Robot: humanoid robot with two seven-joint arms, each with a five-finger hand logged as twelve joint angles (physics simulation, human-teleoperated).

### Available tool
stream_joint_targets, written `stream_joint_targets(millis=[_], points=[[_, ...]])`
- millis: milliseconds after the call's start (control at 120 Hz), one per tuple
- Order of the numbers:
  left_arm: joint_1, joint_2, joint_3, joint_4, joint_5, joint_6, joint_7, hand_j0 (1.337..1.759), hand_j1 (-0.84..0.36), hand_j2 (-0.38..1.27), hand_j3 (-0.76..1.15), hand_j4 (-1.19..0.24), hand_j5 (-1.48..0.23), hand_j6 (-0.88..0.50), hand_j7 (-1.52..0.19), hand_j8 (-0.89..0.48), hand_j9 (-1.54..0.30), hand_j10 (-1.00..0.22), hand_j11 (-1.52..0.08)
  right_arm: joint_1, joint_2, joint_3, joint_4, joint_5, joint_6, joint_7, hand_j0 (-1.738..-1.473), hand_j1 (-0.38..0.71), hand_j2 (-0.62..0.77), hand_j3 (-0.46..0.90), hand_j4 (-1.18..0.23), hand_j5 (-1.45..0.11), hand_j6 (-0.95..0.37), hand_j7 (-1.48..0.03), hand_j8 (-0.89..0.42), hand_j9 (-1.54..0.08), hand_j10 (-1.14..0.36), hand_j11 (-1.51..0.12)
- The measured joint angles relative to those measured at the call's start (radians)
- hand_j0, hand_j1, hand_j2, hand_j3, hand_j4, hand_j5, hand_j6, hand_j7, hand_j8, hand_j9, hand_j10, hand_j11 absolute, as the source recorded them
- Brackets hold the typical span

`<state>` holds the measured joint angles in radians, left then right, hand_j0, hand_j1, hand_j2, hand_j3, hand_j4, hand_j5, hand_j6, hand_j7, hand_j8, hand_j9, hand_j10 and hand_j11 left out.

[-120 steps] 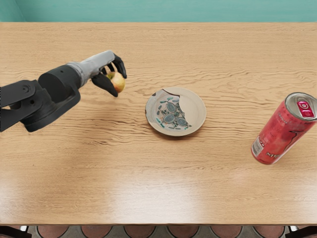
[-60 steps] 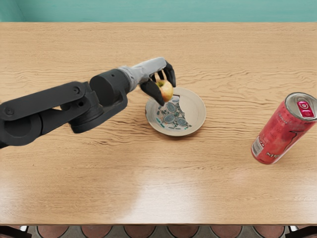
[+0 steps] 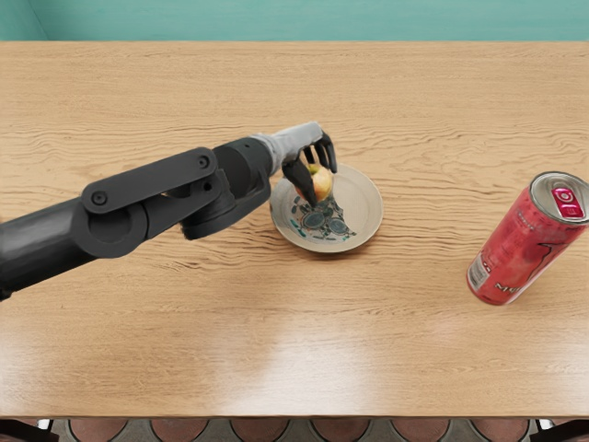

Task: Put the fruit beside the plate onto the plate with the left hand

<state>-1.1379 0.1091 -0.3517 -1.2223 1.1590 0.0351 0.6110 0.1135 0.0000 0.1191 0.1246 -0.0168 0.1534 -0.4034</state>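
Observation:
My left hand [image 3: 315,172] reaches in from the left edge and is over the left part of the patterned plate [image 3: 359,207]. Its dark fingers are curled around a small yellow-red apple [image 3: 321,181], which sits low over the plate's surface. I cannot tell whether the apple touches the plate. The hand and forearm cover the plate's left rim. The right arm does not show.
A red drink can [image 3: 525,238] stands tilted near the table's right edge, well apart from the plate. The wooden table [image 3: 294,322] stretches wide in front of the plate and behind it.
The left arm has swept right across the table carrying the apple, from well left of the plate to over the plate, and the hand has come lower.

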Motion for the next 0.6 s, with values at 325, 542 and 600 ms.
stream_joint_targets(millis=[325, 542, 600], points=[[0.005, 0.047, -0.025, -0.04, -0.005, 0.016, 0.0, 1.658, 0.07, 0.13, 0.0, -0.25, -0.34, -0.21, -0.34, -0.21, -0.33, -0.24, -0.33, 0.0, 0.0, 0.001, 0.001, 0.0, 0.0, 0.0, -1.658, -0.35, 0.0, 0.0, 0.0, 0.0, 0.0, 0.0, 0.0, 0.0, 0.0, 0.0], [0.066, 0.471, -0.128, -0.25, -0.479, -0.14, 0.0, 1.658, 0.22, 0.05, 0.0, -0.12, -0.16, -0.1, -0.16, -0.1, -0.15, -0.11, -0.15, 0.004, 0.0, 0.003, 0.001, 0.001, 0.0, -0.001, -1.658, -0.35, 0.0, 0.0, 0.0, 0.0, 0.0, 0.0, 0.0, 0.0, 0.0, 0.0], [0.121, 0.55, -0.173, -0.273, -0.662, -0.277, 0.0, 1.658, 0.24, 0.04, 0.0, -0.1, -0.13, -0.09, -0.13, -0.08, -0.13, -0.09, -0.12, 0.005, 0.0, 0.004, 0.001, 0.003, 0.0, -0.001, -1.658, -0.35, 0.0, 0.0, 0.0, 0.0, 0.0, 0.0, 0.0, 0.0, 0.0, 0.0]])
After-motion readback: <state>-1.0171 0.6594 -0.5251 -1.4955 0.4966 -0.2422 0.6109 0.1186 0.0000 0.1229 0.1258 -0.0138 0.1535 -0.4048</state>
